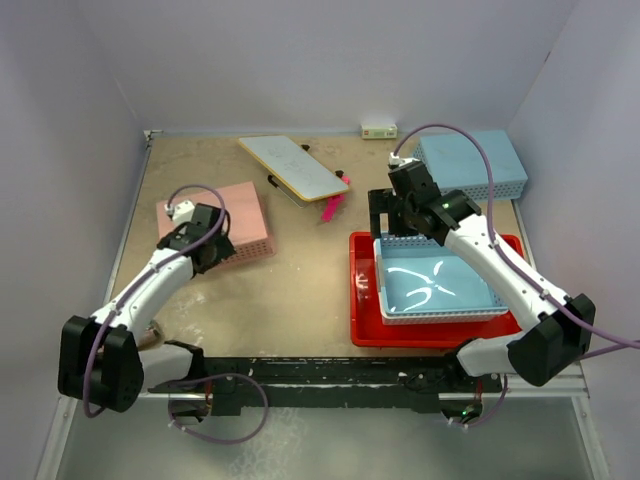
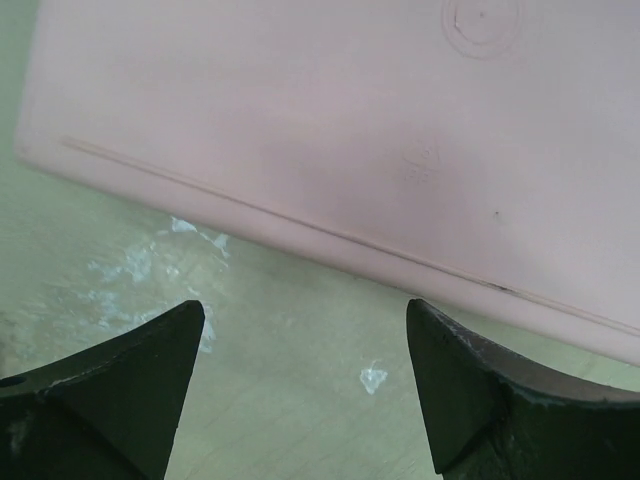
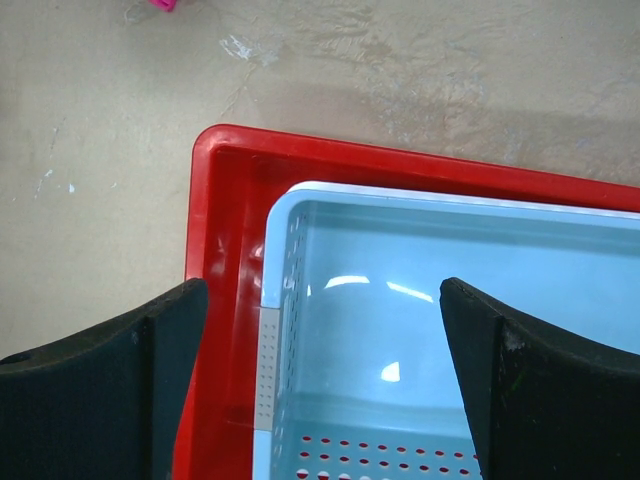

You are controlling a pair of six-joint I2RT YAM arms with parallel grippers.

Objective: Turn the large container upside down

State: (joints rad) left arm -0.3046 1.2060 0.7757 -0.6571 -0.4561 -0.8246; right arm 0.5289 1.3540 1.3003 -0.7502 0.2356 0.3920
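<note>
The large container [image 1: 362,300] is a glossy red tray lying open side up at the right of the table, with a light-blue perforated basket [image 1: 438,285] sitting inside it. My right gripper [image 1: 395,225] hovers open over their far-left corner. In the right wrist view its jaws stand wide, and the right gripper [image 3: 322,295] straddles the light-blue basket's [image 3: 400,280] left wall, one finger over the red container's [image 3: 225,300] left rim. My left gripper [image 1: 215,250] is open and empty at the pink basket's near edge. In the left wrist view the left gripper [image 2: 305,310] is above bare table.
An upside-down pink basket [image 1: 235,215] [image 2: 350,120] lies at the left. Another light-blue basket [image 1: 475,165] sits bottom up at the back right. A white board [image 1: 295,165] and a pink marker [image 1: 332,207] lie at the back centre. White walls enclose the table.
</note>
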